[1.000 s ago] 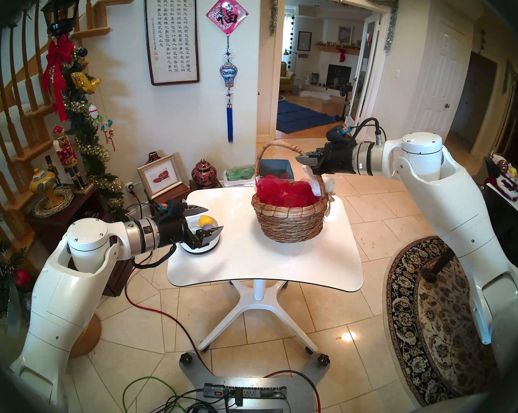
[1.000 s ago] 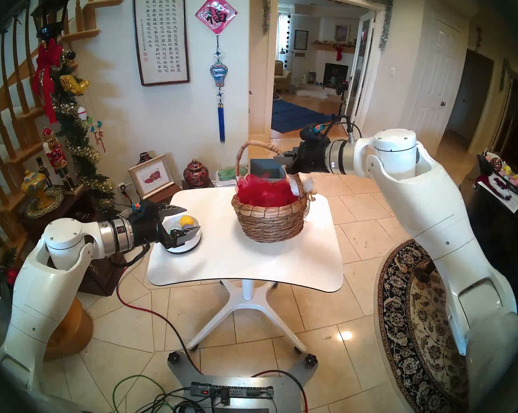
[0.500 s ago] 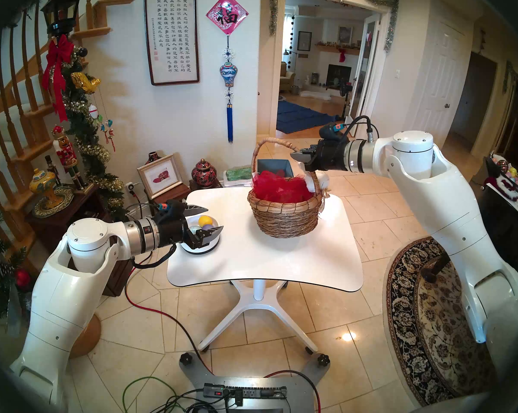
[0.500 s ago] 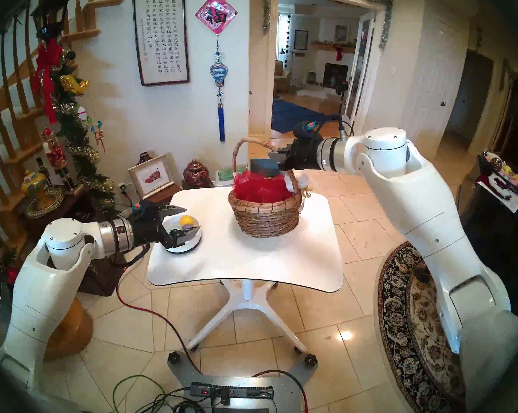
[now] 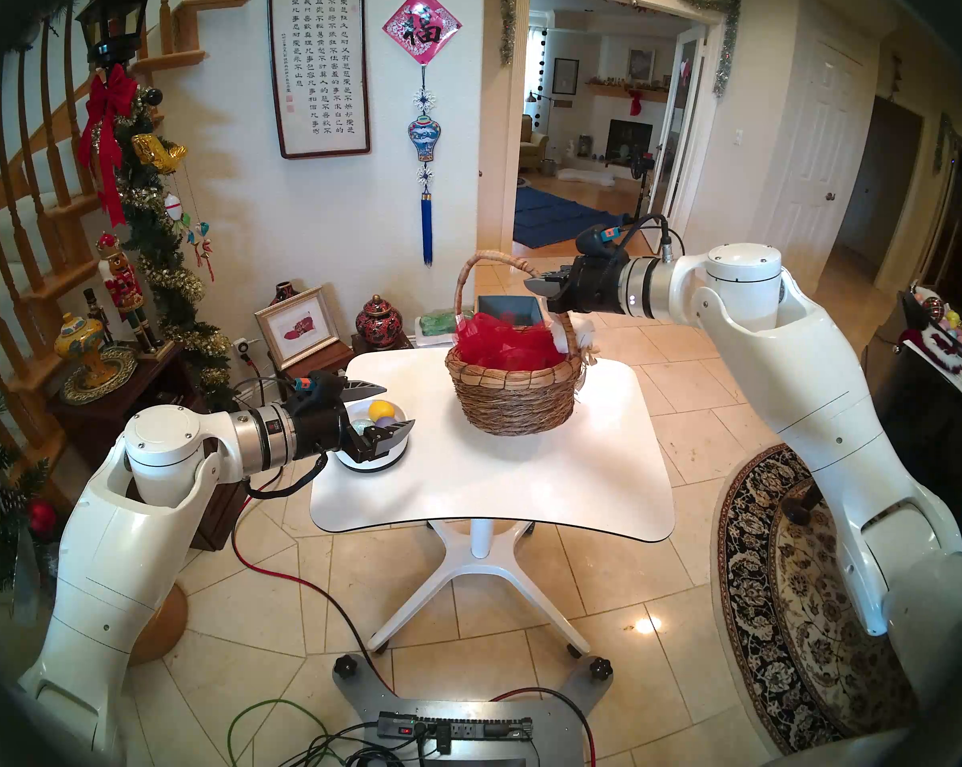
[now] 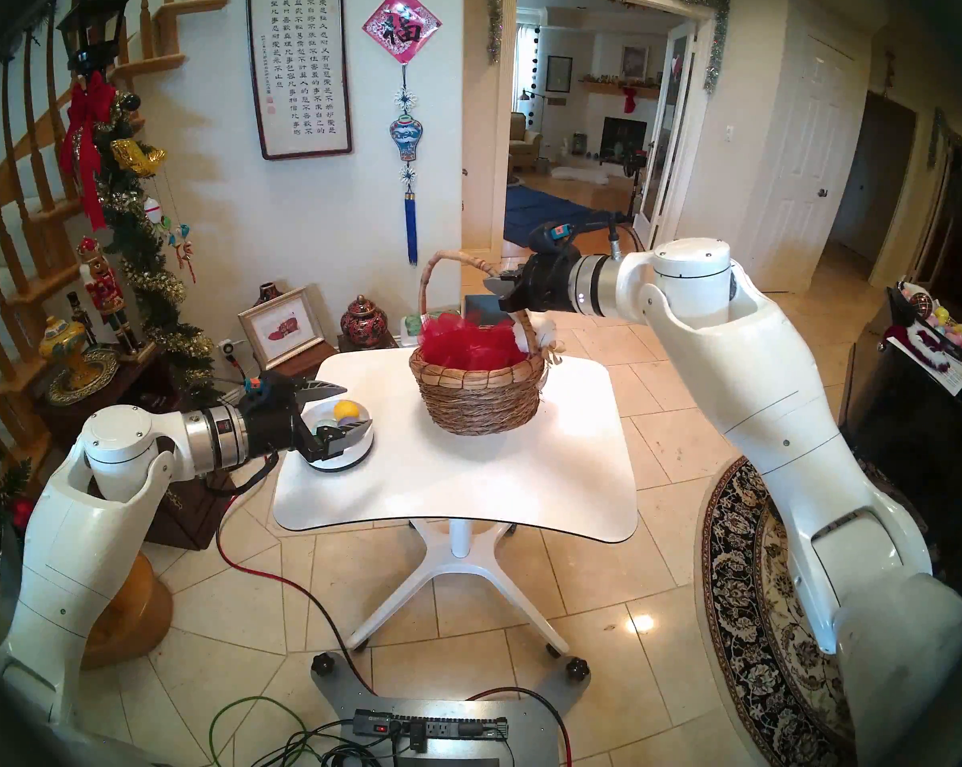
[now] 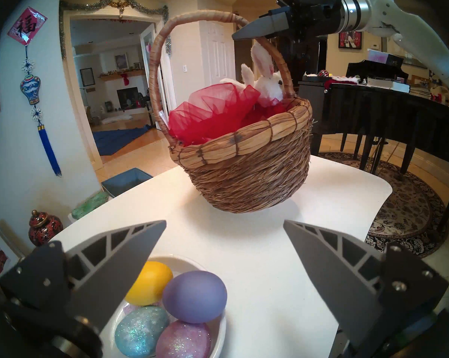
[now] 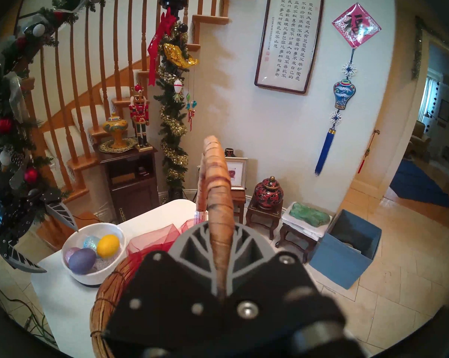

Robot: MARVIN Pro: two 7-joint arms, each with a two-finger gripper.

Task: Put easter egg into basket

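Note:
The wicker basket (image 5: pixel 514 400) with red mesh lining and a white plush bunny (image 7: pixel 266 83) is at the back middle of the white table (image 5: pixel 495 483), tilted in the left wrist view. My right gripper (image 5: pixel 536 284) is shut on the right side of its arched handle (image 8: pixel 218 194). Several Easter eggs lie in a white bowl (image 7: pixel 218 334) at the table's left edge: yellow (image 7: pixel 151 282), purple (image 7: pixel 195 296), glittery blue (image 7: pixel 140 331) and glittery pink (image 7: pixel 183 339). My left gripper (image 5: pixel 398 405) hangs open just over the bowl, holding nothing.
A grey-blue square bin (image 5: pixel 509 309) sits on the floor behind the table. Small stools with a red vase (image 5: pixel 379 320) and a picture frame stand at the back left. A black piano (image 7: pixel 373 109) is on the right, over a patterned rug (image 5: pixel 799 583).
My right gripper has moved left with the basket's handle in it, carrying the basket toward the bowl. The left arm and the eggs have stayed put.

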